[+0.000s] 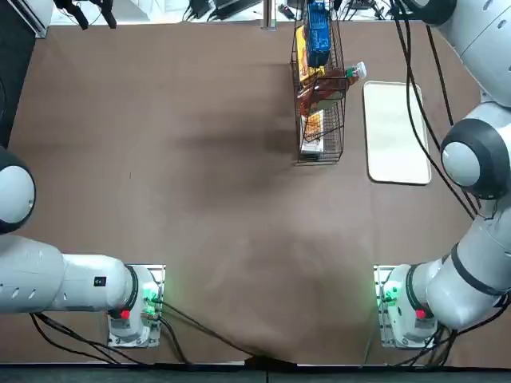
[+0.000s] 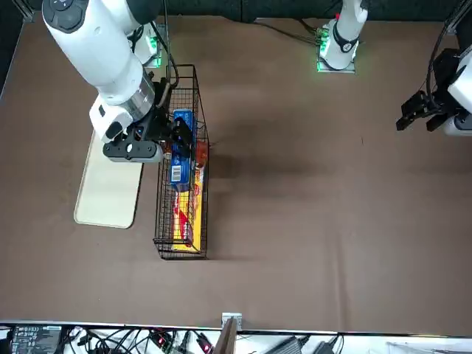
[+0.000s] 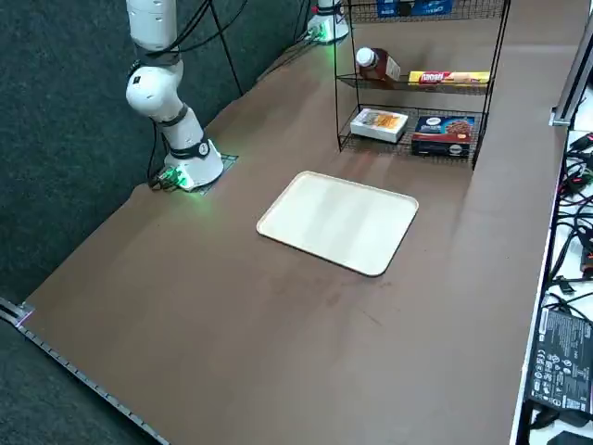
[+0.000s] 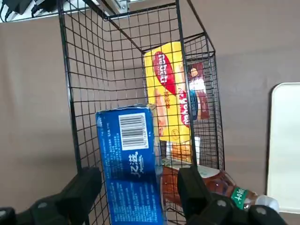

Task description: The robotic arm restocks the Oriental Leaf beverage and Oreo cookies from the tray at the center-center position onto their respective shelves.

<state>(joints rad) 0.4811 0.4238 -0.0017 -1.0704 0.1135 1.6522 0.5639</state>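
Note:
The shelves are a black wire rack (image 1: 321, 120) (image 2: 184, 221) (image 3: 417, 88) (image 4: 122, 70) standing beside the white tray (image 1: 395, 132) (image 2: 110, 188) (image 3: 338, 221), which holds nothing. The blue Oreo cookies packet (image 4: 131, 159) (image 1: 319, 33) (image 2: 177, 158) (image 3: 412, 7) lies on the top tier. My right gripper (image 4: 138, 178) (image 2: 173, 133) hovers over that tier, open, its fingers straddling the packet with a gap on one side. The Oriental Leaf beverage (image 3: 375, 63) (image 4: 220, 185) (image 1: 355, 72) lies on its side on the middle tier, its white cap pointing toward the tray.
A yellow packet (image 3: 449, 78) (image 4: 166, 93) shares the middle tier with the bottle. Two boxes (image 3: 378, 123) (image 3: 445, 133) sit on the bottom tier. Cables and devices (image 3: 565, 352) line the table's far edge. Bare brown table (image 1: 200, 159) spreads to the rack's left.

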